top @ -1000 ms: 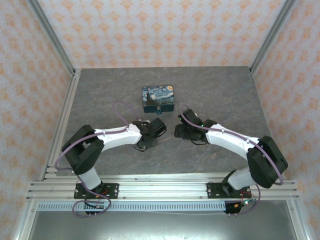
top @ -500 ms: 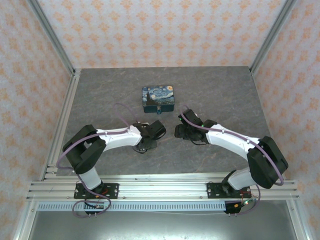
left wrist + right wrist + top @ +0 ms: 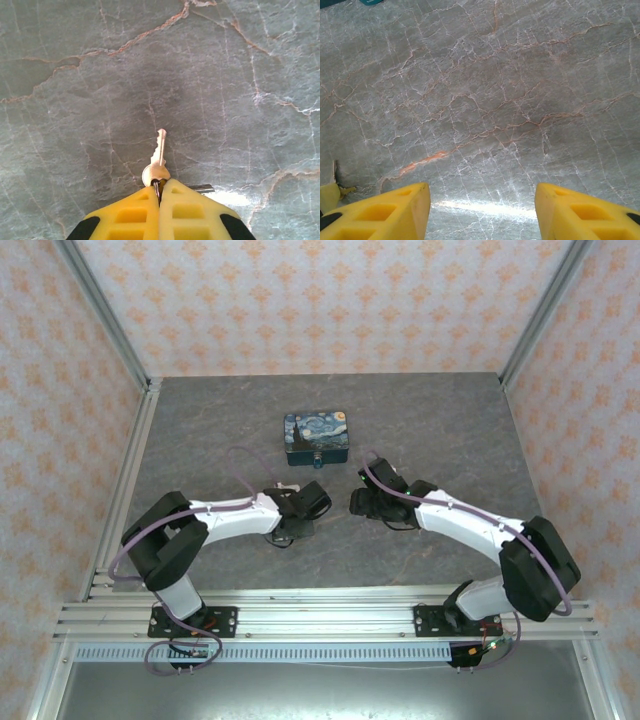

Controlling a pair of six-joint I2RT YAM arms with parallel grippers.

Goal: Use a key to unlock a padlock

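Observation:
My left gripper (image 3: 160,187) is shut on the key (image 3: 159,160), pinching the ring at its round head. The pale golden blade points straight ahead, just over the grey stone table. In the top view the left gripper (image 3: 288,528) sits low at mid table, and the tiny teal padlock (image 3: 316,462) lies farther off, in front of the painted tin. My right gripper (image 3: 480,200) is open with nothing between its yellow fingers. It hovers beside the left one, with a teal sliver of the padlock (image 3: 370,1) at the top edge of its view.
The dark blue starry-print tin (image 3: 317,437) stands behind the padlock at mid table. A short metal piece (image 3: 202,188) shows beside the left fingertips. Aluminium frame posts and patterned walls bound the grey stone table (image 3: 450,420) on three sides.
The left gripper has closed on the key and its arm has drawn slightly toward the near edge. The right arm has moved slightly.

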